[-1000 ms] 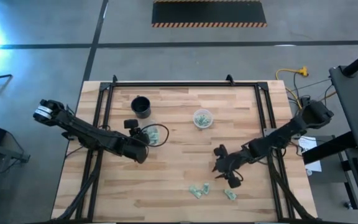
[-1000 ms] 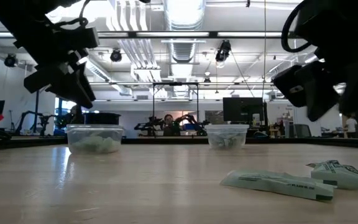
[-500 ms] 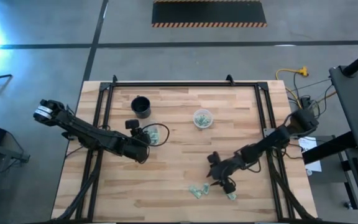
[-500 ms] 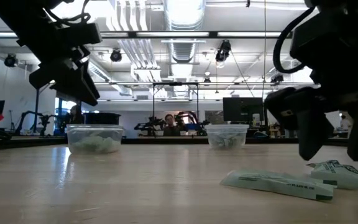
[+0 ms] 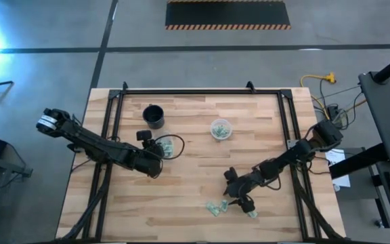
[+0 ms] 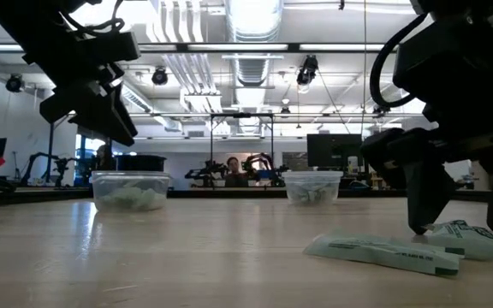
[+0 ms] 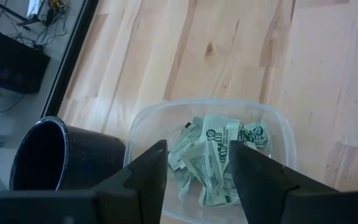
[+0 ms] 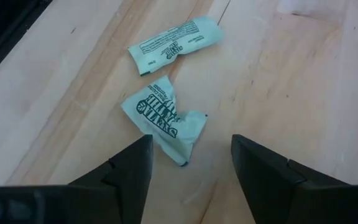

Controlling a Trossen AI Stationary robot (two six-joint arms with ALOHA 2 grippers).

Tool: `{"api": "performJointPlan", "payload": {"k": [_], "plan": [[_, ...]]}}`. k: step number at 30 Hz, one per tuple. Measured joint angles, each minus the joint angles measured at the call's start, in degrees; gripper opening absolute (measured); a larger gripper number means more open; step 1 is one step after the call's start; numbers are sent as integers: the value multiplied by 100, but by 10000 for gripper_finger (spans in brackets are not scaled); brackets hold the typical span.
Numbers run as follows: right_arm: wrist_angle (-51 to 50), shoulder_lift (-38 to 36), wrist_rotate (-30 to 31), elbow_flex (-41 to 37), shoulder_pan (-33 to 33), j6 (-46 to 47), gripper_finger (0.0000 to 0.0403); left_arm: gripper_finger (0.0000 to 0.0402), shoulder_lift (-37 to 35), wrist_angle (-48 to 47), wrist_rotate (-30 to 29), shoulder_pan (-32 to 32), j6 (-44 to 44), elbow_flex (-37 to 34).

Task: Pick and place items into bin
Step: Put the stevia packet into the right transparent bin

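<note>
Leftmost, the left arm reaches in over the wooden surface (image 5: 195,135), and the left end effector (image 5: 156,150) hangs above a clear tub (image 5: 170,147), its fingers (image 7: 143,179) spread apart with nothing between them. Through the left wrist view, that tub (image 7: 278,134) holds a heap of pale green-and-white packets (image 7: 213,158), and a black cup (image 7: 48,162) stands just beside it. From above, the black cup (image 5: 154,116) sits towards the far edge from the tub. Further right, near the middle of the surface, a second clear tub (image 5: 221,129) also holds packets.

Right again, the right end effector (image 5: 241,201) is down low at the near side of the surface, fingers (image 8: 129,168) parted and empty, just short of a crumpled packet (image 8: 163,118) that lies flat on the wood. A longer packet (image 8: 176,37) lies just beyond it, apart. In the low view, the right end effector (image 6: 456,224) stands right by one packet (image 6: 469,235), with another packet (image 6: 375,252) lying beside it. From above, loose packets (image 5: 215,207) lie close by the fingers.
</note>
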Motion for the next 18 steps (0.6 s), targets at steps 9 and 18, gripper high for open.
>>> {"api": "performJointPlan", "payload": {"k": [9, 18], "plan": [[94, 23, 104, -3, 127, 149, 203, 156, 1, 26, 0, 0, -2, -4], [167, 25, 377, 35, 192, 103, 201, 156, 1, 48, 0, 0, 7, -10]]}}
